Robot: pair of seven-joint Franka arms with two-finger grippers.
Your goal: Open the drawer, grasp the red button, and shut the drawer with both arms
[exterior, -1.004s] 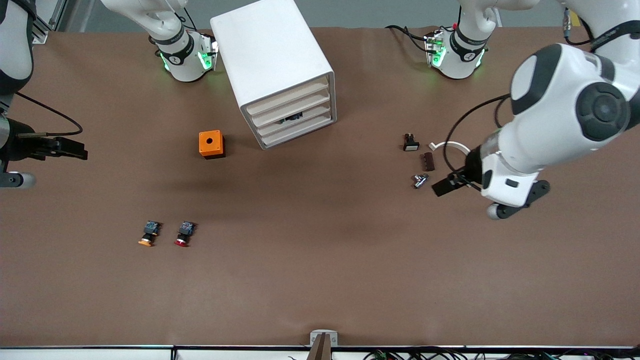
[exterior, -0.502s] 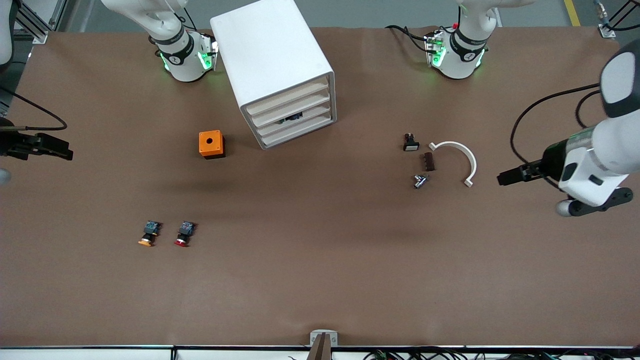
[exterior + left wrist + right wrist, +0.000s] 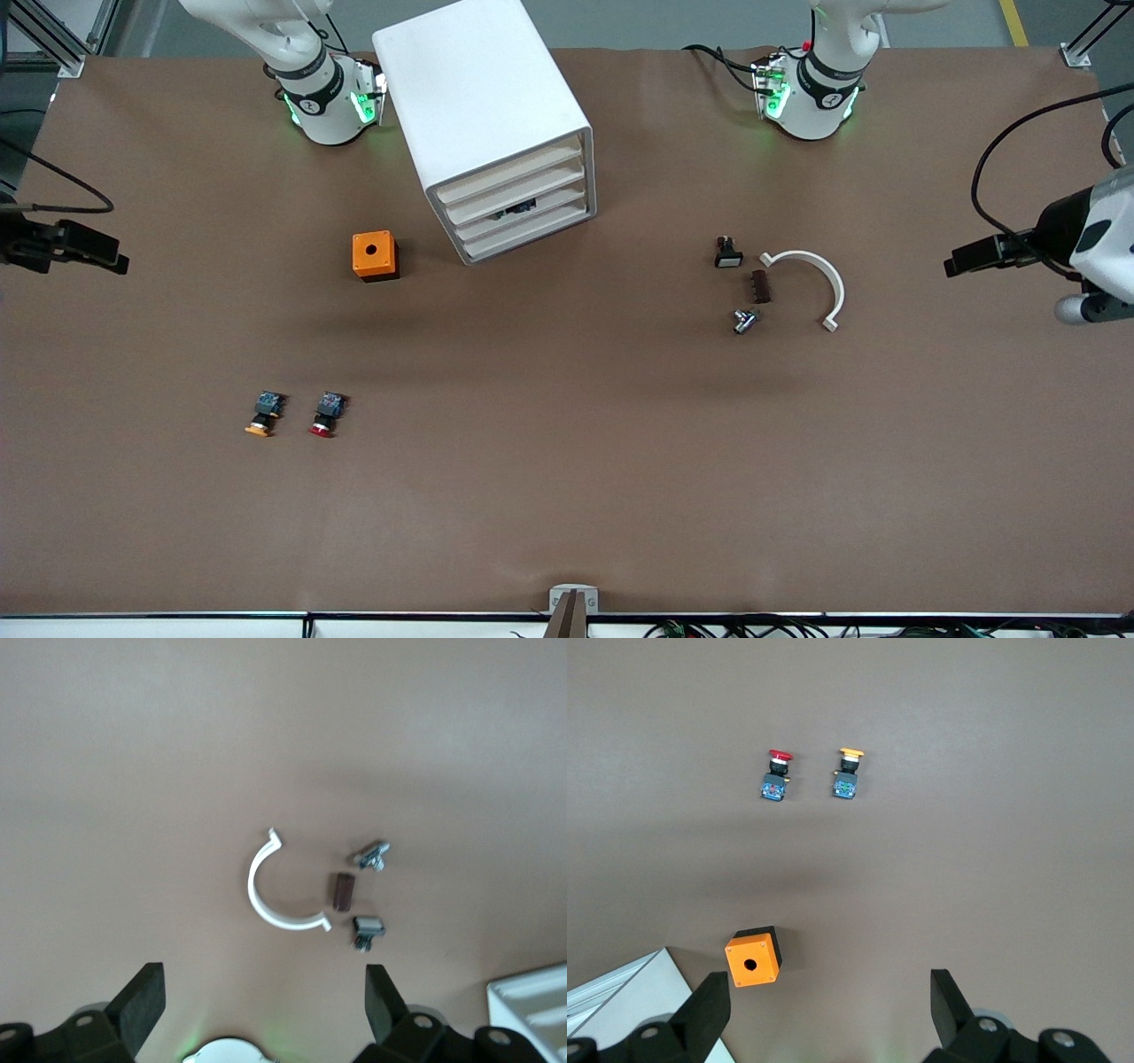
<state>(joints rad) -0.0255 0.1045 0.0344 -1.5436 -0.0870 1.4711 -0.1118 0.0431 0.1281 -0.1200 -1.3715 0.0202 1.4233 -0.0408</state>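
The white cabinet (image 3: 483, 106) stands between the two arm bases, and all four cream slat drawer fronts (image 3: 518, 199) are pushed in. Its corner shows in the left wrist view (image 3: 532, 992). The red-capped button (image 3: 324, 415) lies on its side on the brown table, nearer the front camera than the cabinet, and also shows in the right wrist view (image 3: 776, 775). My left gripper (image 3: 955, 264) hangs open and empty over the left arm's end of the table (image 3: 263, 992). My right gripper (image 3: 113, 260) hangs open and empty over the right arm's end (image 3: 830, 997).
An orange-capped button (image 3: 262, 415) lies beside the red one. An orange box with a hole (image 3: 375, 255) sits beside the cabinet. Toward the left arm's end lie a white curved clip (image 3: 811, 275), a brown block (image 3: 759, 286), a black white-faced button (image 3: 728, 253) and a metal piece (image 3: 744, 320).
The left arm has swung away from over the small parts toward its end of the table. The right gripper has drawn back slightly toward its own end. Both stay open.
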